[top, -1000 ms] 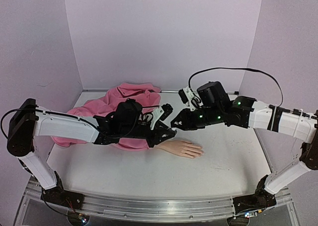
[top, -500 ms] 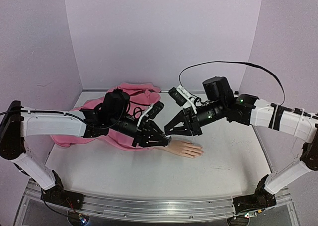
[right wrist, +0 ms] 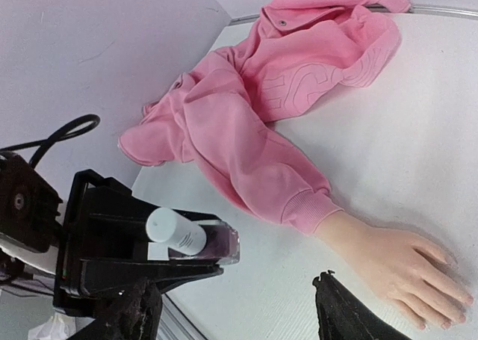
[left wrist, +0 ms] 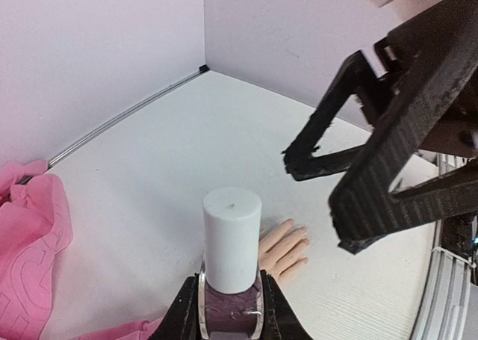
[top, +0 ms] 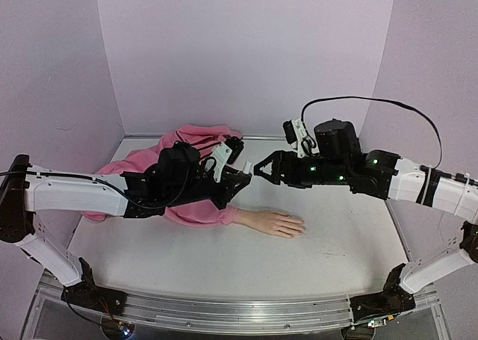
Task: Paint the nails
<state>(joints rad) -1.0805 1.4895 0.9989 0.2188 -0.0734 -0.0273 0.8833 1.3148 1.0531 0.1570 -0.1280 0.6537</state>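
Observation:
My left gripper is shut on a small dark polish bottle with a white cap, held upright above the table. My right gripper stands open just right of the cap, not touching it. The mannequin hand lies palm down on the white table below, its wrist in a pink sleeve. Its nails look skin-toned and are too small to read. In the right wrist view the bottle sits between the left fingers, ahead of my open right gripper.
A pink sweatshirt is heaped at the back left, its sleeve running to the mannequin hand. Lilac walls close the table at the back and sides. A metal rail runs along the near edge.
The right gripper has stayed open and swung level with the bottle's cap. The left arm lifted the bottle up and slightly to the left, off the sleeve.

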